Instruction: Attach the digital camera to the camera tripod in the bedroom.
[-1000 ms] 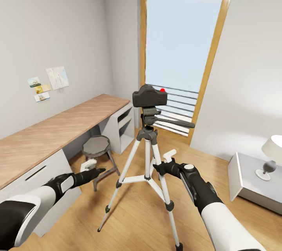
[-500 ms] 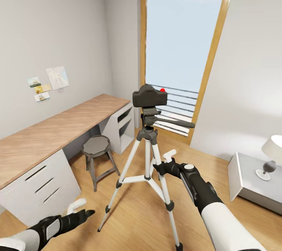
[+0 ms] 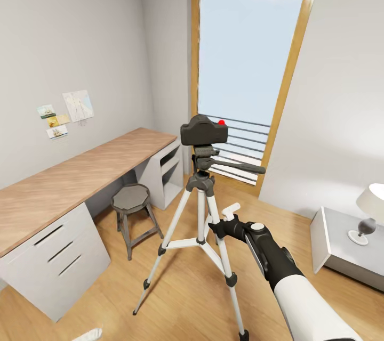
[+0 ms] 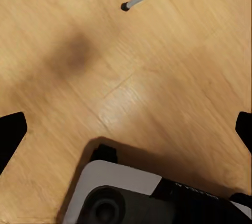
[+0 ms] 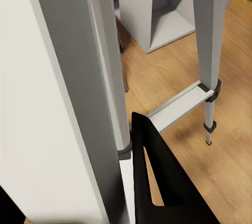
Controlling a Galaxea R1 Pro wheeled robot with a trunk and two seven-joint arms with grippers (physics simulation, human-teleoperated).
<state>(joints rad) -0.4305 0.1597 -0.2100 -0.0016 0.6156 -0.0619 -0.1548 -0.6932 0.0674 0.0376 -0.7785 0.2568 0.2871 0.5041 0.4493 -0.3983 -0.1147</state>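
The digital camera (image 3: 204, 131) is seated on the head of the camera tripod (image 3: 201, 208), which is planted on the wood floor (image 3: 176, 298) between the table (image 3: 69, 181) and the window (image 3: 245, 64). The right claw (image 3: 226, 219) is closed on a tripod leg. The left claw's (image 4: 126, 129) fingertips are held wide apart above bare floor.

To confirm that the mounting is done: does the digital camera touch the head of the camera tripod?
Touching. In the head view the digital camera sits directly on the dark head of the camera tripod, with no gap between them.
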